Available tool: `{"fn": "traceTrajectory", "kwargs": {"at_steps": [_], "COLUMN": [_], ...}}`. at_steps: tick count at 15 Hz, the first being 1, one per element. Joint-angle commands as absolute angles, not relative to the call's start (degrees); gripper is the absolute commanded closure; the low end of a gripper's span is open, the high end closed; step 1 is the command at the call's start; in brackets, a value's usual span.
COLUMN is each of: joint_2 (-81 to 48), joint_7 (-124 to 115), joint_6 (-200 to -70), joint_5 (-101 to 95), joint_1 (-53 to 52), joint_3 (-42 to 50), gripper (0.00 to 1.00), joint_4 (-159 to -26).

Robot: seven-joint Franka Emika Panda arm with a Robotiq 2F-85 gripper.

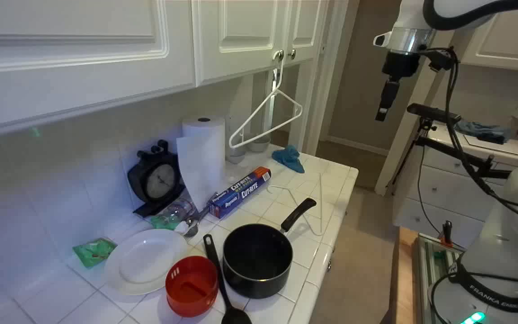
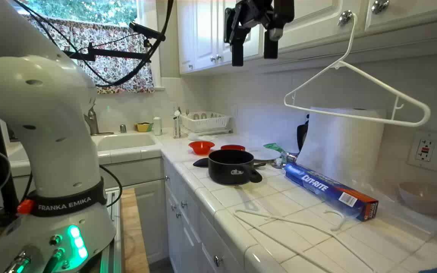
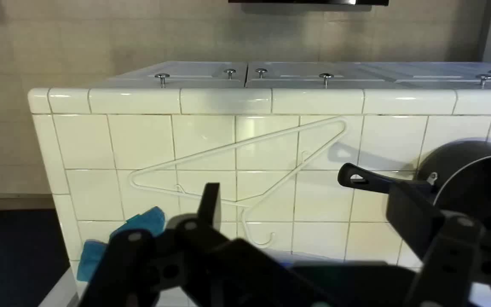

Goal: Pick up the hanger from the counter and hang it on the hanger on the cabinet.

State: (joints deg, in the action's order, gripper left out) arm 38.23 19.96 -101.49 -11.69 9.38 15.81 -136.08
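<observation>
The hanger point(image 3: 237, 145) lies flat on the white tiled counter point(image 3: 90, 140) — white, slender and triangular, so pale that it nearly melts into the tiles. In the wrist view its long straight bar slants from the left toward the counter's edge at the right; both ends are rounded, a little hook sits inside each sloping shoulder, and the neck points away from that edge and curls over to the right. The black saucepan point(image 2: 227, 170) stands to the right there, its handle reaching toward the hanger's right end, and a blue cloth point(image 3: 143, 221) lies to the left. In an exterior view the hanger takes up the near stretch of counter, with the Cut-Rite wax paper box point(image 2: 326, 191) to its right and the saucepan farther off.

The gripper point(image 2: 254, 57) points down, well above the counter — its two fingers point(image 3: 209, 204) stand wide apart. A second white hanger point(image 2: 338, 63) hangs by its hook from a round metal cabinet knob point(image 2: 345, 18).
</observation>
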Motion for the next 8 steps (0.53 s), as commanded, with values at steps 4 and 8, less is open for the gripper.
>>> {"fn": "traceTrajectory", "kwargs": {"at_steps": [4, 8], "joint_2": [35.3, 23.1], "joint_7": [15.8, 10.4], "joint_6": [-101.8, -104.9], "joint_5": [-11.9, -10.7], "joint_1": [10.5, 12.8], "joint_3": [15.5, 19.7], "gripper": [0.0, 0.0], "joint_4": [-134.5, -129.8]}}
